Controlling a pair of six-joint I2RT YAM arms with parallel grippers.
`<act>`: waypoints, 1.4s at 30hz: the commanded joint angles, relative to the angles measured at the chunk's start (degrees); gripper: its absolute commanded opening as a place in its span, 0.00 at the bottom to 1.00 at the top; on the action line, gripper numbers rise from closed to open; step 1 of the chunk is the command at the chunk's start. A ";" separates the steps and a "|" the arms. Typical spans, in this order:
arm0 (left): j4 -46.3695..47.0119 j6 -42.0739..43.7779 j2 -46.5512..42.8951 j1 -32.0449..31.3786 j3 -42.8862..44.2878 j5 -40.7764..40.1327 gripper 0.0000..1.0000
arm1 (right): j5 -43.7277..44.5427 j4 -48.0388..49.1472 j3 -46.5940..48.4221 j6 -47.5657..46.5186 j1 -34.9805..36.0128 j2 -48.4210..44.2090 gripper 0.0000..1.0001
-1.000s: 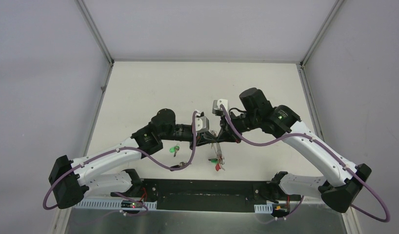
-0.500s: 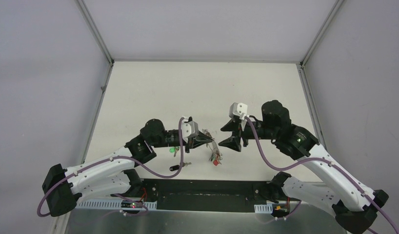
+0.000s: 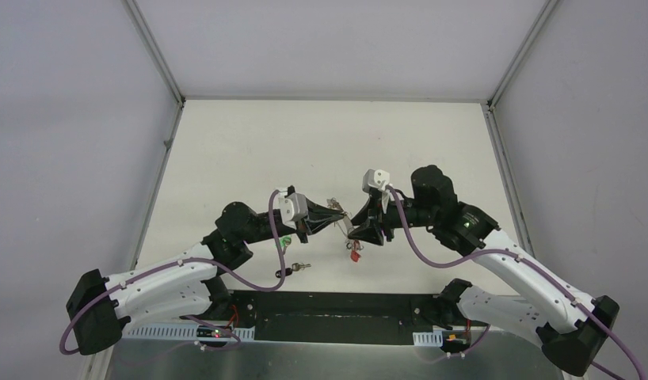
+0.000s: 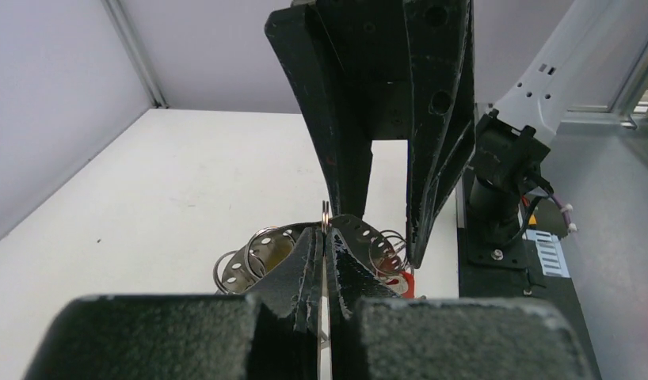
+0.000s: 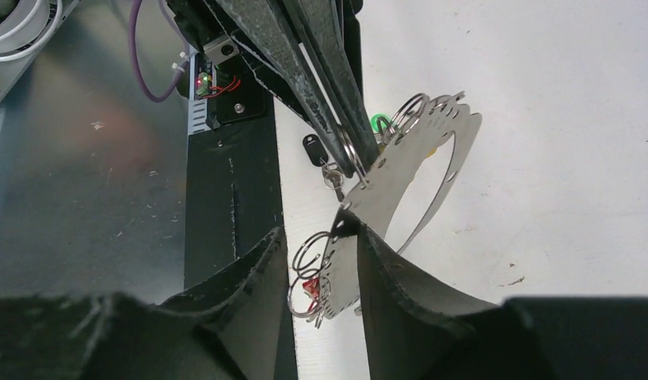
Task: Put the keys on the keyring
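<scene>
The keyring (image 5: 416, 154) is a flat grey perforated ring with small split rings and a red-capped key (image 3: 355, 255) hanging from it. My left gripper (image 4: 326, 237) is shut on its edge and holds it up above the table; the top view shows this gripper (image 3: 335, 218) too. My right gripper (image 5: 319, 237) is open, its fingers straddling the ring's lower part, and shows in the top view (image 3: 359, 229). The green-capped key (image 3: 285, 241) and the black-capped key (image 3: 293, 269) lie on the table under my left arm, loose from the ring.
The white table (image 3: 321, 150) is walled on the left, the back and the right. The black base plate (image 3: 329, 305) and the arm mounts run along the near edge. Purple cables loop beside both arms.
My left gripper has drawn back to the left and lifted the keyring. My right gripper opened, pulled away to the right, then came back with its fingers around the ring.
</scene>
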 commanded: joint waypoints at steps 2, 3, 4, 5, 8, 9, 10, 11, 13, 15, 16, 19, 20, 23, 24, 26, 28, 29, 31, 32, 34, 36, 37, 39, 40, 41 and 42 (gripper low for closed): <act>7.03 -0.91 -1.66 -0.54 -0.38 -3.43 0.00 | -2.78 6.63 -0.74 3.43 0.49 0.16 0.34; 6.98 -0.90 -1.53 -0.60 -0.39 -3.81 0.00 | -2.33 6.85 -0.59 3.71 0.58 0.54 0.30; 6.70 -0.90 -1.54 -0.60 -0.34 -4.15 0.00 | -1.99 6.89 -0.45 3.81 0.72 0.95 0.28; 6.25 -0.92 -1.49 -0.67 -0.11 -4.60 0.00 | -1.10 6.89 -0.28 3.84 0.89 1.33 0.25; 3.63 -3.19 -1.41 -0.69 0.90 -6.43 0.00 | 1.49 6.88 0.14 3.67 1.32 2.10 0.16; 2.97 -3.51 -1.29 -0.66 1.15 -6.74 0.00 | 2.29 6.84 0.32 3.58 1.43 2.31 0.13; 2.70 -3.82 -1.18 -0.68 1.27 -7.03 0.00 | 3.01 6.74 0.63 3.25 1.59 2.49 0.11; 2.55 -4.13 -1.12 -0.69 1.28 -7.35 0.00 | 3.84 6.59 0.76 3.06 1.71 2.61 0.09; 2.05 -4.68 -1.11 -0.74 1.37 -8.09 0.00 | 5.11 6.26 1.12 2.48 1.95 2.75 0.08; 1.61 -4.88 -1.11 -0.77 1.46 -8.18 0.00 | 5.30 5.91 1.47 1.77 2.17 2.73 0.08; 1.32 -4.73 -1.17 -0.71 1.46 -8.04 0.00 | 5.19 5.65 1.59 1.28 2.25 2.60 0.09; 1.26 -4.03 -1.87 -0.78 0.93 -7.75 0.00 | 6.59 5.78 1.24 0.66 2.23 0.70 0.27; 1.53 -3.67 -2.25 -0.76 0.62 -7.37 0.00 | 7.20 6.59 0.74 0.56 2.27 -0.45 0.32; 2.97 -2.58 -2.95 -0.75 -0.17 -5.29 0.00 | 8.89 10.91 -1.79 1.01 2.27 -4.42 0.42; 4.01 -2.35 -3.07 -0.78 -0.59 -4.44 0.00 | 9.26 12.43 -2.56 1.21 2.27 -5.49 0.43; 6.97 -2.13 -3.07 -0.77 -1.75 -2.52 0.00 | 8.72 14.96 -3.69 1.26 2.27 -7.16 0.43; 10.67 -1.89 -2.73 -0.77 -2.74 -0.31 0.00 | 7.27 17.40 -4.33 1.19 2.31 -8.03 0.42; 11.93 -1.86 -2.53 -0.75 -3.22 0.22 0.00 | 6.36 18.08 -4.49 1.02 2.28 -8.22 0.40; 16.72 -1.94 -1.81 -0.73 -4.34 1.88 0.00 | 4.58 19.27 -4.53 0.74 2.27 -8.37 0.38; 19.44 -1.94 -1.53 -0.77 -5.09 2.60 0.00 | 3.92 19.73 -4.46 0.65 2.31 -8.41 0.35; 24.68 -2.18 -0.72 -0.73 -6.42 3.58 0.00 | 2.58 20.58 -4.35 0.36 2.29 -8.50 0.30; 28.04 -2.31 -0.04 -0.73 -7.21 4.93 0.00 | 0.80 21.21 -4.33 -0.14 2.27 -8.54 0.28; 28.73 -2.29 0.10 -0.75 -7.25 5.77 0.00 | -0.02 21.62 -4.43 -0.32 2.27 -8.54 0.28; 29.21 -2.37 0.20 -0.70 -7.16 7.20 0.00 | -1.09 22.26 -4.60 -0.64 2.28 -8.82 0.28; 29.39 -2.38 0.19 -0.70 -7.08 7.54 0.00 | -1.51 22.70 -4.66 -0.66 2.28 -9.04 0.28; 29.63 -2.46 0.11 -0.73 -7.07 7.82 0.00 | -1.82 23.06 -4.91 -0.70 2.27 -9.18 0.28; 29.87 -2.53 0.07 -0.76 -7.07 7.96 0.00 | -1.97 23.32 -5.12 -0.69 2.27 -9.28 0.27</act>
